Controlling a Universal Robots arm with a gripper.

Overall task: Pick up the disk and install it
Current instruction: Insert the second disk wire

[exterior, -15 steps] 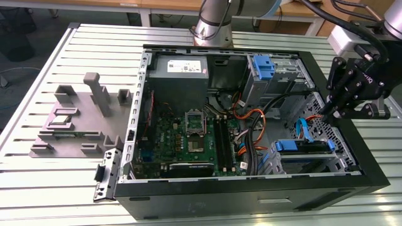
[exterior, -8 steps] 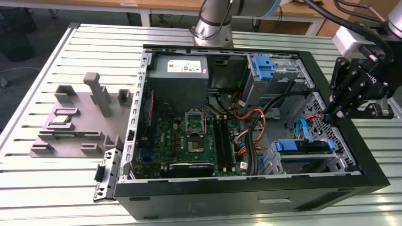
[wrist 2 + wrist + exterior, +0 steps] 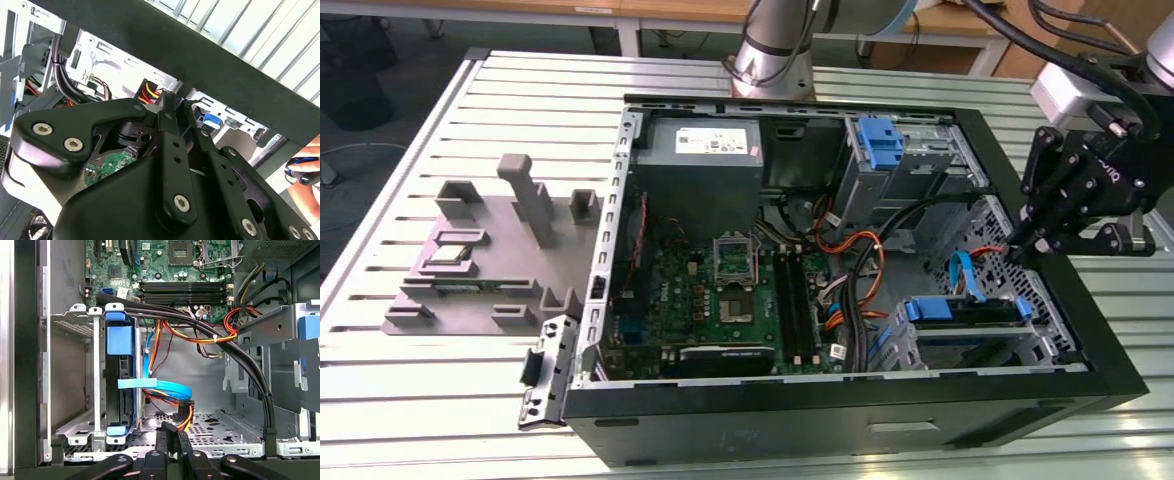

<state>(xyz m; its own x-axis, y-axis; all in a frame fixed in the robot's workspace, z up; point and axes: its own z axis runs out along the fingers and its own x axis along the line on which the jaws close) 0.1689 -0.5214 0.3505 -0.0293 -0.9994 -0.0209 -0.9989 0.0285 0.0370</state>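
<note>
Disk (image 3: 119, 385) is seen on its edge in the metal drive cage (image 3: 75, 385) at the lower corner of the open computer case (image 3: 1107, 360); in the exterior view the disk (image 3: 963, 312) appears there with its blue carrier bracket at the ends. Its label cannot be made out, because only the thin side and the blue plastic are turned to the cameras. A light blue flat cable (image 3: 165, 386) runs from beside the disk towards the bundle of black cables (image 3: 235, 350). Further inside the case the green motherboard (image 3: 720, 290) is laid flat, and the grey power supply box (image 3: 704, 140) is placed at the far wall. A second blue caddy (image 3: 881, 140) is held in the upper bay.

The gripper (image 3: 1027, 245) is held over the case edge at the exterior view's right, apart from the disk. How wide its claw stands cannot be told; in the second wrist view the black linkage (image 3: 170, 165) covers the tips, and in the first wrist view only the finger bases are caught at the frame border. Outside the case, a grey fixture block (image 3: 494, 250) is set on the slatted table (image 3: 400, 380). A hand (image 3: 306, 172) is partly cut off in the second wrist view.
</note>
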